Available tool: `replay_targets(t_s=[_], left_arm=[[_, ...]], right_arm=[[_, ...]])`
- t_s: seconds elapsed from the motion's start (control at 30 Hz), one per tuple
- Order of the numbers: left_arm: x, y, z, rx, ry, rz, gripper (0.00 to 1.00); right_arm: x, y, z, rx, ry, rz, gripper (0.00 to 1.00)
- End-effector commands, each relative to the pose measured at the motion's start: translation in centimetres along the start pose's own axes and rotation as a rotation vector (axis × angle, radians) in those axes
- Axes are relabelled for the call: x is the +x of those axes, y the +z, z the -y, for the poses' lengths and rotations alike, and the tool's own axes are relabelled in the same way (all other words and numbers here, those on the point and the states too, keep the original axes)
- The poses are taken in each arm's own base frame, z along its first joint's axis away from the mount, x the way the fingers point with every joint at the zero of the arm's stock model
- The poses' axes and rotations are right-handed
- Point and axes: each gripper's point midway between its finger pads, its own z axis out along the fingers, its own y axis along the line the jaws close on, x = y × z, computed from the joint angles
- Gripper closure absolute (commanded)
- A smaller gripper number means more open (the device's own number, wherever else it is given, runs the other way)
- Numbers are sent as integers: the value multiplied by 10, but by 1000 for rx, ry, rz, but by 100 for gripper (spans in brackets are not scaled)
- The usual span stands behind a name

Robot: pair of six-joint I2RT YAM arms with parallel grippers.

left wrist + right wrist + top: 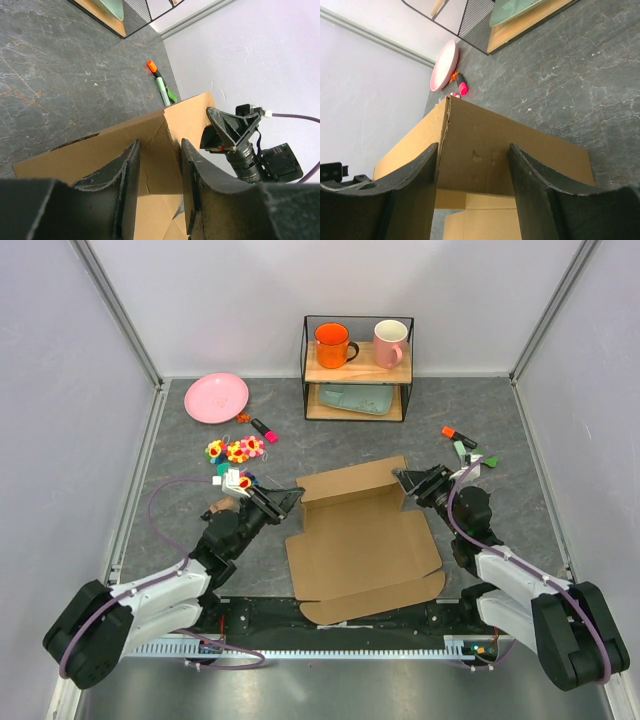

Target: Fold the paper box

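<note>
Paper box [362, 540] sits dead centre of the overhead frame, base flat on the table, back panel standing up. Left gripper [285, 502] is at the panel's left corner, jaws narrow with the corner crease between them; pinching or not, can't tell. Right gripper [405, 483] is at the right corner, jaws wide, cardboard face showing in the gap.

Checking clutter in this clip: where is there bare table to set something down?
Bare: the strip between the rack and the paper box, and the far right corner beyond the markers. Crowded: toys and highlighter just nearer than the pink plate.
</note>
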Motion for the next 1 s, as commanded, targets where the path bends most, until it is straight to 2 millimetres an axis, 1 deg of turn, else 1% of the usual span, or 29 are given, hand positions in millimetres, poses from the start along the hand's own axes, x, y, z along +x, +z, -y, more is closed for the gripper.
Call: replay_targets(t_s=[0.0,0.03,0.13,0.17,0.2,0.27,0.3,0.37,0.4,0.5,0.53,0.57,0.63,0.67,0.7,0.73,0.77,0.8,0.83,0.87,0.9,0.93,0.97], left_arm=[[101,-56,-117,-406,70,-371,68],[104,-57,-118,-415,74,-380,69],[111,-60,-124,-445,79,-395,69],[111,-59,-125,-449,79,-394,69],[112,-60,-127,-459,80,-397,69],[111,-59,-128,-466,83,-389,70],[110,-59,-130,-475,84,-385,70],[107,-60,-133,-494,91,-370,70],[106,-61,-134,-501,98,-367,70],[101,-64,-140,-544,130,-362,70],[100,-65,-142,-556,135,-364,70],[100,-66,-143,-564,138,-366,70],[99,-66,-144,-572,133,-367,70],[96,-64,-140,-562,131,-359,70],[94,-62,-137,-555,133,-355,69],[89,-57,-131,-543,137,-340,69],[88,-59,-131,-558,147,-346,67],[82,-55,-123,-536,163,-329,67],[76,-48,-114,-520,176,-314,65],[73,-49,-114,-520,202,-318,65],[70,-47,-109,-509,210,-310,65],[66,-43,-104,-499,221,-303,65],[66,-43,-103,-496,240,-308,65]], right_arm=[[110,-71,122,490,102,-353,39],[114,-75,123,503,110,-363,38],[111,-76,121,514,70,-360,37],[107,-75,122,529,53,-349,37],[102,-71,118,520,39,-336,36],[97,-72,122,551,5,-333,35],[91,-68,118,551,-11,-325,34],[90,-69,119,573,-32,-342,33],[83,-67,121,593,-59,-330,32],[84,-69,125,614,-79,-346,30],[88,-73,128,633,-79,-368,30],[87,-73,128,634,-77,-365,30],[82,-70,122,615,-78,-349,28],[78,-68,118,608,-82,-337,26],[66,-60,105,571,-87,-301,24],[60,-60,102,577,-106,-290,22],[52,-57,96,570,-117,-275,19],[35,-48,78,536,-133,-236,17],[30,-49,74,540,-163,-242,16],[20,-47,70,551,-177,-221,11],[4,-40,55,528,-189,-185,10],[-2,-40,50,527,-201,-178,9],[-10,-38,45,520,-229,-162,7]])
